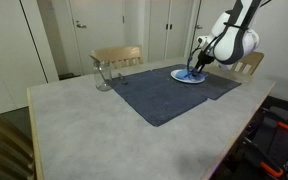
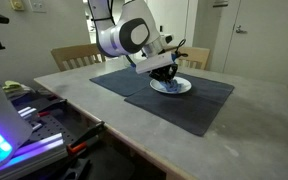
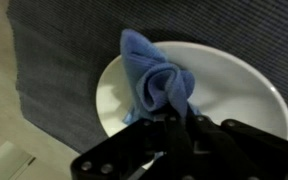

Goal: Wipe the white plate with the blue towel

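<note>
The blue towel point(image 3: 156, 80) is pinched by the tool point(image 3: 180, 116) and held down on the white plate point(image 3: 236, 95), which is set on a dark mat point(image 3: 224, 25) on the desk point(image 1: 74, 125).

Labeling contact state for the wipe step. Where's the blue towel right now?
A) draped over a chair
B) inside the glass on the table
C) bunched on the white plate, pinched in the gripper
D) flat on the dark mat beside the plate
C: in the wrist view the blue towel stands bunched on the white plate, its lower end clamped in the gripper, and the plate sits on the dark mat.
</note>
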Available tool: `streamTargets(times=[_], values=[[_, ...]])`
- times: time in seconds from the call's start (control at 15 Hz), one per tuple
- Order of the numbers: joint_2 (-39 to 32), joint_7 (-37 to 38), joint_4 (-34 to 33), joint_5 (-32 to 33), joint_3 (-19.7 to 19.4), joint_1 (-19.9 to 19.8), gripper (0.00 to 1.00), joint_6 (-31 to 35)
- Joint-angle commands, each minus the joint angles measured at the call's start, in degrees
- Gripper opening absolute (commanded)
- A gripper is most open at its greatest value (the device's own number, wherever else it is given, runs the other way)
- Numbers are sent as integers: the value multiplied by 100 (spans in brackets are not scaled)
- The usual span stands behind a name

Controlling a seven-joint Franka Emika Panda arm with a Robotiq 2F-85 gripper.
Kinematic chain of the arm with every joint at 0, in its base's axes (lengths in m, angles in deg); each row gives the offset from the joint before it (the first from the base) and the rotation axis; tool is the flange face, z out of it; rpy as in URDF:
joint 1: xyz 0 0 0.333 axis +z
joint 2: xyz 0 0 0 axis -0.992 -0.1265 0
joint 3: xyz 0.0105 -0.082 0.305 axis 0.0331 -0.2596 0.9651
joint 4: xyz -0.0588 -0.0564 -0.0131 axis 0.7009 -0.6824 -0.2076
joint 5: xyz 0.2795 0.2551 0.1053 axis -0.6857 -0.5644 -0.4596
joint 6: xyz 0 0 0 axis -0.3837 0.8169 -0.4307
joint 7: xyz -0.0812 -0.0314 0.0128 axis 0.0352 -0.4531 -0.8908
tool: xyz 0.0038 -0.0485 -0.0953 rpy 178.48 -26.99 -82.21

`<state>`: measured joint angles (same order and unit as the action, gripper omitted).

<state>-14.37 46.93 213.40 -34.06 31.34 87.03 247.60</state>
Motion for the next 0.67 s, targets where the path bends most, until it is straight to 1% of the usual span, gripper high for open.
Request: streamTargets(times=[0.0,0.13,0.27,0.4,0.47,0.53,0.6], values=[[-2,173,162,384,428,-411,2,-290],[44,231,205,526,593,-585,2,-314],[118,302,230,747,885,-941,2,-345],[223,481,245,1147,1487,-1620,2,-530],[291,622,250,1433,1980,-2148,2,-698],[281,728,252,1593,2342,-2510,2,-757],[250,791,213,1763,2768,-2974,2,-842]])
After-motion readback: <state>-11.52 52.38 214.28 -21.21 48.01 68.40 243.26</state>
